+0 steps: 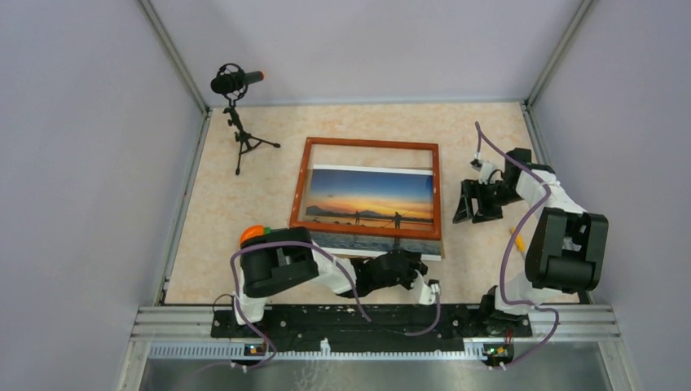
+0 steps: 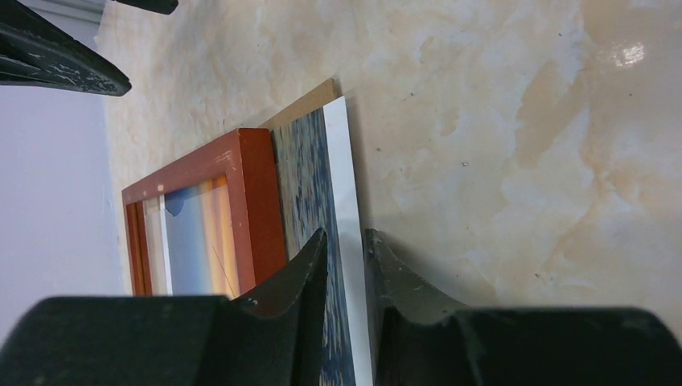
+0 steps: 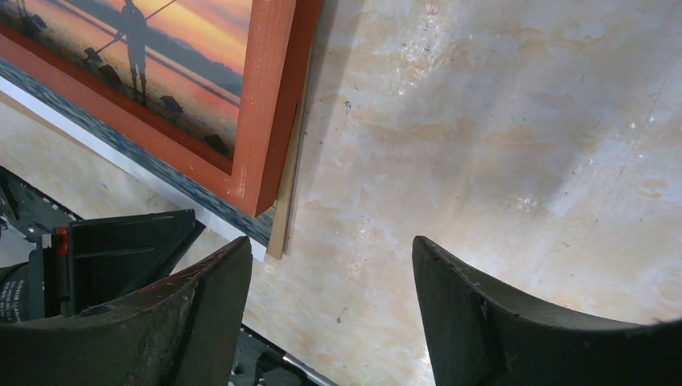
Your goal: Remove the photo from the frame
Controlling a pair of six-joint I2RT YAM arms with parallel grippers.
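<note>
The photo (image 1: pixel 379 243) pokes out from under the near border of the frame (image 1: pixel 368 145) on the table (image 1: pixel 244 220), its white edge between the nearly closed fingers of the left gripper (image 2: pixel 346 239), possibly pinched though I cannot tell, while the right gripper (image 3: pixel 330 241) hangs spread wide beside the frame's corner.

One frame (image 1: pixel 368 145) is lying just beyond the left jaws. One photo (image 1: pixel 375 195) is sitting with its near edge between the left jaws. One microphone (image 1: pixel 236 81) on one tripod (image 1: pixel 244 147) is standing well apart from both pairs of jaws. One bench (image 1: pixel 244 220) is carrying these. Two arms are reaching over it, the left arm (image 1: pixel 277 265) and the right arm (image 1: pixel 566 244).
</note>
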